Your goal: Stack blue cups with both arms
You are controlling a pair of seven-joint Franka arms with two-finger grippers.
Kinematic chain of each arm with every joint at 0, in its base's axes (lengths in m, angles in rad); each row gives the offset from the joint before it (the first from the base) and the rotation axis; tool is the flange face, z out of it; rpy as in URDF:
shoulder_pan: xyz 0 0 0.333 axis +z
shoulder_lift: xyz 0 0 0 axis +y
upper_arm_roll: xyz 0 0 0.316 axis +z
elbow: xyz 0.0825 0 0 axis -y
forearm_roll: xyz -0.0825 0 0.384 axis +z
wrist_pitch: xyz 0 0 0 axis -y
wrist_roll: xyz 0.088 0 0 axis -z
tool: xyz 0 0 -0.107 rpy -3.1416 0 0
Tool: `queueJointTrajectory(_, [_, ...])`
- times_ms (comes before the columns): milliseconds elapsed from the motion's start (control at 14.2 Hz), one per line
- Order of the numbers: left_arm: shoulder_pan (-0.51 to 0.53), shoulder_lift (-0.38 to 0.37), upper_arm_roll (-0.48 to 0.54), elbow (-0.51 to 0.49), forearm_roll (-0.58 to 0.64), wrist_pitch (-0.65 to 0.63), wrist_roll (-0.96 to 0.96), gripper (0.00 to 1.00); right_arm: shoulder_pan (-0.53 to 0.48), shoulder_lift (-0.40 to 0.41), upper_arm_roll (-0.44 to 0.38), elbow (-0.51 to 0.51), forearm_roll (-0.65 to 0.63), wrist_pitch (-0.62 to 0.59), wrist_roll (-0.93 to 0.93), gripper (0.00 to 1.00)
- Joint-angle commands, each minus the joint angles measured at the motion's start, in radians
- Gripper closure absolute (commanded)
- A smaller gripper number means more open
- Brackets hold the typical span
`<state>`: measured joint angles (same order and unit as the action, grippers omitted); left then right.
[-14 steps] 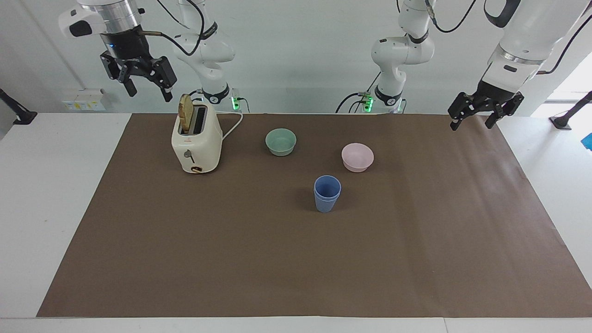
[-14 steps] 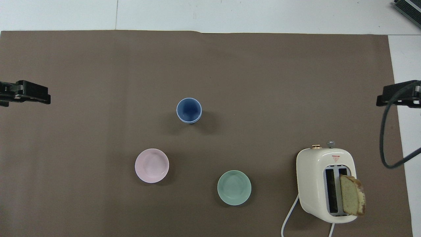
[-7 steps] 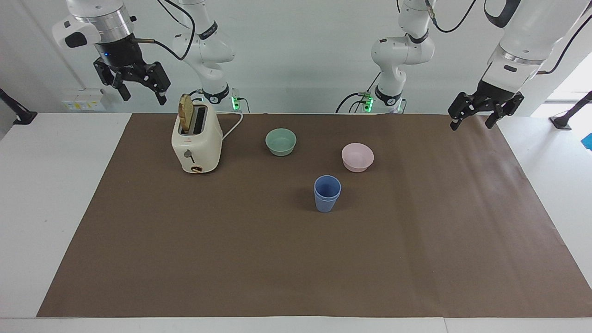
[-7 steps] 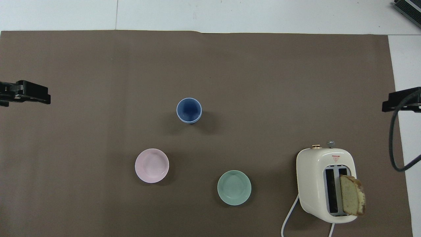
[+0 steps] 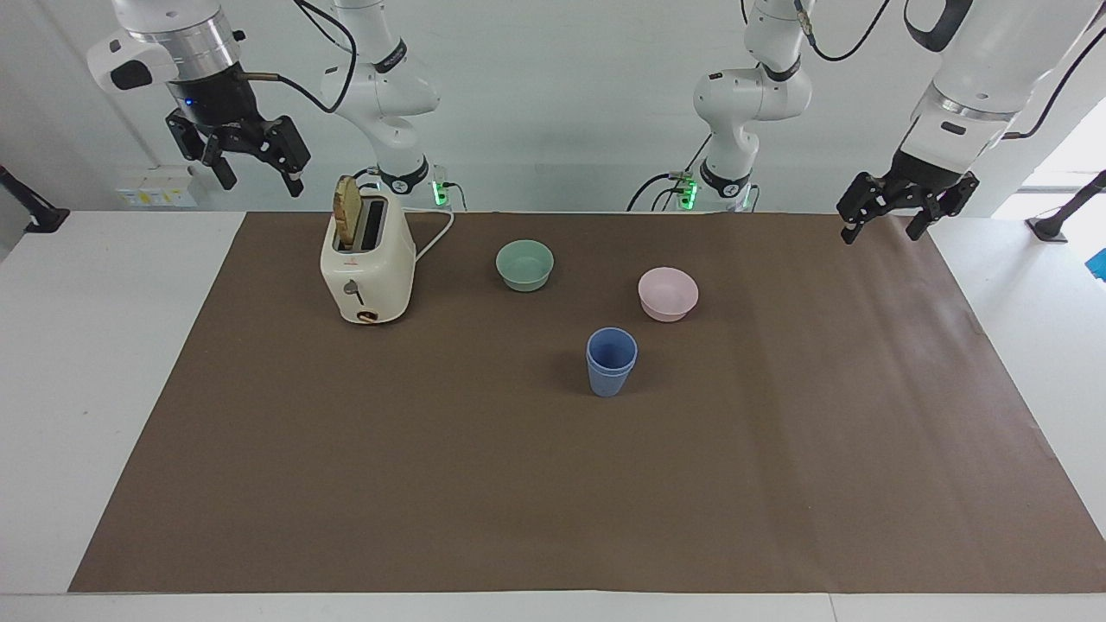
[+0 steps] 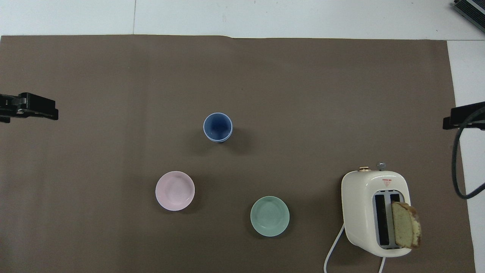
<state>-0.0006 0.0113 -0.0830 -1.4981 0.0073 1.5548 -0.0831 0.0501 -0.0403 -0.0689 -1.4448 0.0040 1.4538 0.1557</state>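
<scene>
The two blue cups (image 5: 611,360) stand nested one inside the other, upright, near the middle of the brown mat; in the overhead view the stack (image 6: 217,127) shows a double rim. My right gripper (image 5: 252,168) is open and empty, raised high at the right arm's end of the table, beside the toaster. My left gripper (image 5: 881,225) is open and empty, high above the mat's corner at the left arm's end. Only the grippers' tips show at the overhead view's side edges, the left one (image 6: 28,108), the right one (image 6: 464,117).
A cream toaster (image 5: 366,261) with a bread slice (image 5: 348,212) sticking up stands at the right arm's end. A mint-green bowl (image 5: 524,264) and a pink bowl (image 5: 668,294) sit nearer to the robots than the cups. The brown mat (image 5: 553,484) covers the table.
My right gripper has moved only slightly, toward the table's end. The left gripper and the cups have not moved.
</scene>
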Motion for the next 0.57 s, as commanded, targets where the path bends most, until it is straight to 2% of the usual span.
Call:
queueJointTrajectory(0, [0.010,-0.011,-0.004,-0.007,0.007,-0.012,0.009,0.00,-0.018,-0.020,0.018,-0.026,0.005,0.011,-0.025,0.00])
queueJointTrajectory(494, [0.010,-0.011,-0.004,-0.007,0.007,-0.013,0.009,0.00,-0.007,-0.020,0.018,-0.026,0.007,0.007,-0.041,0.00])
